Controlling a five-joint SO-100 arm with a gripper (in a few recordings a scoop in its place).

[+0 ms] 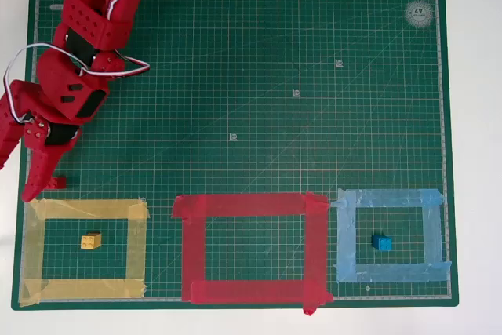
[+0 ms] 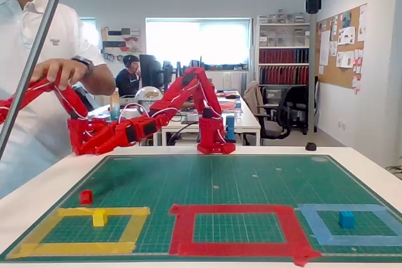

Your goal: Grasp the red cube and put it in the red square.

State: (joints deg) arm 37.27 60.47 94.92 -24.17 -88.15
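Currently the red cube [image 1: 56, 183] sits near the green cutting mat's [image 1: 259, 60] left edge, just above the yellow tape frame [image 1: 85, 209], outside the red square [image 1: 249, 205]. Jaws [image 1: 35, 186] beside it; partly open. Cube likely light, rigid, slick plastic: pinch opposite flat sides. White counter [image 1: 474, 115]; office behind.

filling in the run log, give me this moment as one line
phase: reaching | gripper: beside red cube, jaws partly open | red cube: on mat above yellow frame, not gripped | red square: empty
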